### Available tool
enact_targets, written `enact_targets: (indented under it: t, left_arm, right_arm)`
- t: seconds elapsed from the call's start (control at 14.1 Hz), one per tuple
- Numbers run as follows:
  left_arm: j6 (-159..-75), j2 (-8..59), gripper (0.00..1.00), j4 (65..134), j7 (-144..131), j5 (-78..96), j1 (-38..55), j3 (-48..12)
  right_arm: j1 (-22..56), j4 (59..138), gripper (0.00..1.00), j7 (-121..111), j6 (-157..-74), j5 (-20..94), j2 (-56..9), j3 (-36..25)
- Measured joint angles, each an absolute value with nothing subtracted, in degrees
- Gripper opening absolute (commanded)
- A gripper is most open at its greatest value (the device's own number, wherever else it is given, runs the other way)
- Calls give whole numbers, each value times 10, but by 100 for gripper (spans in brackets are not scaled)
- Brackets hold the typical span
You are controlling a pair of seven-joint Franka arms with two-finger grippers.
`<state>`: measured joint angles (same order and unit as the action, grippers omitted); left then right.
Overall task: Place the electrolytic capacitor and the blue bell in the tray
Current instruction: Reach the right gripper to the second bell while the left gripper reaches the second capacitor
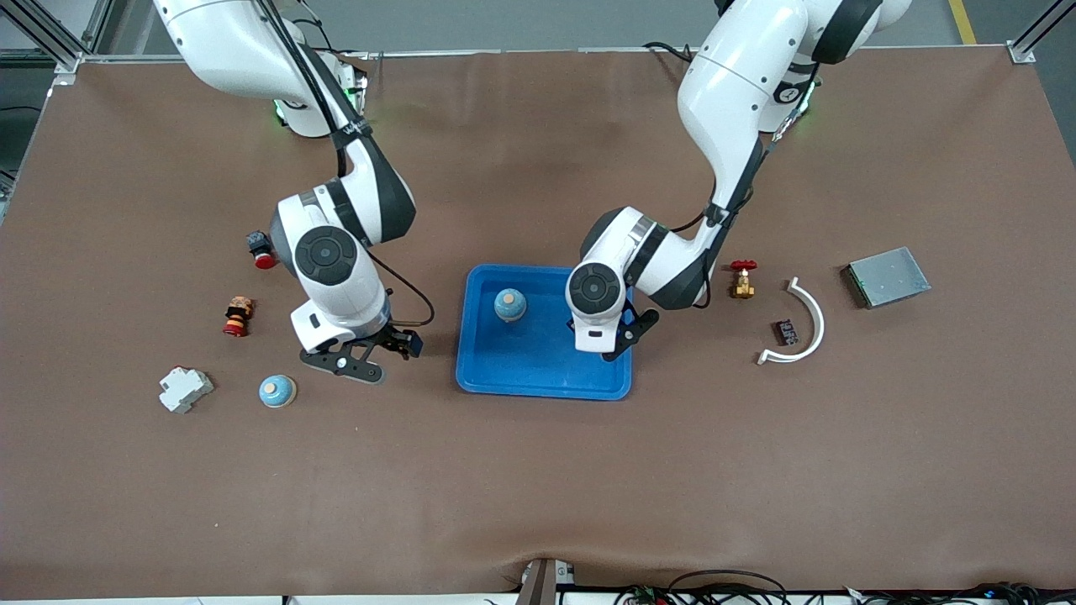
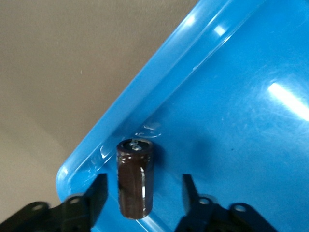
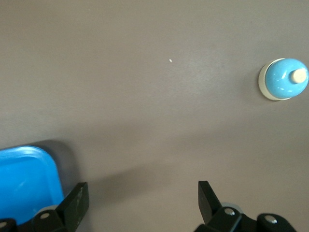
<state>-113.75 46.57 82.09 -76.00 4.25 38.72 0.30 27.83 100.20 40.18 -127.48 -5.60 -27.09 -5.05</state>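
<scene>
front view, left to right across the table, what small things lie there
white block → striped toy → red button → blue bell on the table → blue bell in the tray → brass valve → white curved strip → grey metal box

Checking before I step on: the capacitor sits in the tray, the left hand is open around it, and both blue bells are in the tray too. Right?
Not quite. Only one blue bell is in the tray; the other bell lies on the table near the right hand, as the front view shows. The capacitor and open left hand are as stated.

One camera looks down from high up. Two wrist cameras look down closely; all see the shallow bright-blue plastic tray (image 1: 538,378) (image 2: 241,96) (image 3: 24,179).
</scene>
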Motion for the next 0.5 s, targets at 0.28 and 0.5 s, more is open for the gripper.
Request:
enact_targets:
  t: [0.28, 0.5]
  left_arm:
    - [-1076, 434, 100, 809, -696, 4, 382, 11]
    - [-1011, 394, 100, 809, -580, -8, 344, 16]
  right_arm:
    - [226, 1038, 100, 308, -1324, -56, -265, -51]
    - [178, 1073, 100, 233, -1372, -56, -261, -51]
